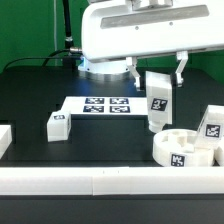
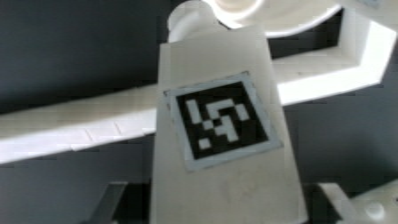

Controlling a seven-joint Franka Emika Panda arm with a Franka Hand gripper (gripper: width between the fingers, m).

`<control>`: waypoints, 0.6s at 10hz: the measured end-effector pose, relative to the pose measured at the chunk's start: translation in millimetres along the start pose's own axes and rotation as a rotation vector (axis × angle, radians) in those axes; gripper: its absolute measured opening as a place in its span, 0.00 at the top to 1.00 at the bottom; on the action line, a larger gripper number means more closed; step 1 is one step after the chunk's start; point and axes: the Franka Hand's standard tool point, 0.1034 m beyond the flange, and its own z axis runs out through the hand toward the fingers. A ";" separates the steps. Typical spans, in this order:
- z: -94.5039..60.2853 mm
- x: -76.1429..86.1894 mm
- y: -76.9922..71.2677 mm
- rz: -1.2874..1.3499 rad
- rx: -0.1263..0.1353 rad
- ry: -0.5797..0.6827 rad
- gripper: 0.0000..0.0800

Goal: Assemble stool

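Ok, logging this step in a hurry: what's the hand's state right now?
Hand: closed on a white tagged leg, holding it off the table.

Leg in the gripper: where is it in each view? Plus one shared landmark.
Exterior view: gripped leg just right of picture centre, tilted.
Wrist view: fills the middle of the picture.
Shared landmark: the square tag on its face.

Parts across the table (image 1: 30, 95)
Marker board (image 1: 100, 104) mid-table; seat (image 1: 183, 150) near the corner at the exterior view's right, raised leg (image 1: 157, 100) above it; second leg (image 1: 57, 124) toward the exterior view's left.
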 end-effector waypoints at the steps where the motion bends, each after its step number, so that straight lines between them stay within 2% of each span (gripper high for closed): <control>1: 2.7 -2.6 1.8 -0.003 -0.002 0.003 0.59; 5: 3.4 -4.4 2.4 -0.003 -0.003 -0.001 0.59; 6: 3.4 -9.9 9.2 0.009 -0.008 0.024 0.59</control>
